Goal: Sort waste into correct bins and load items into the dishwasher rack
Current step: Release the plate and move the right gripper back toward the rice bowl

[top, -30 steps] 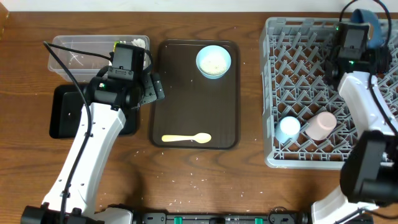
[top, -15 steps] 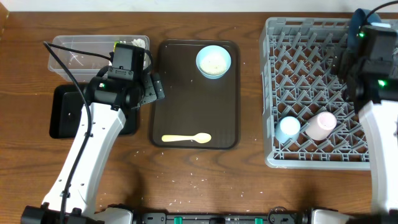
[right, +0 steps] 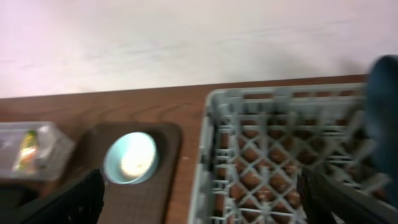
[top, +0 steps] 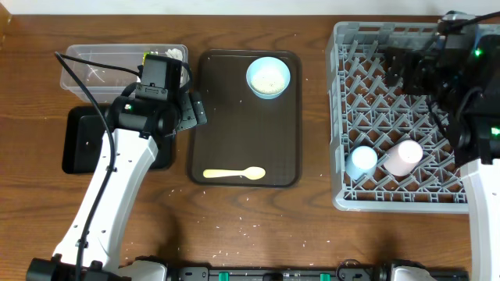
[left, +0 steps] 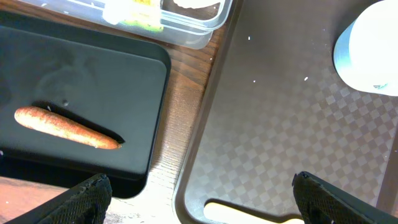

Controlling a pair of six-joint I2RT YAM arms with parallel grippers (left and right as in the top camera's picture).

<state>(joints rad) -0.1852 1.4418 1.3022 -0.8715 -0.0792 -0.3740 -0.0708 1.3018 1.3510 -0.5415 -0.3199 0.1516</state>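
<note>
As the left hand (left: 199, 198) gapes, sausage (left: 65, 127) lies leftward — in black tray (left: 124, 74).

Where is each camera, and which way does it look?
Overhead: above the table, looking straight down; left arm and right arm show.
Left wrist: behind the left claw, which shows, facing down at the black tray and sausage.
Right wrist: behind the right claw, which shows, facing sideways over the rack toward the wall.
Shared: all three see the light blue bowl.
</note>
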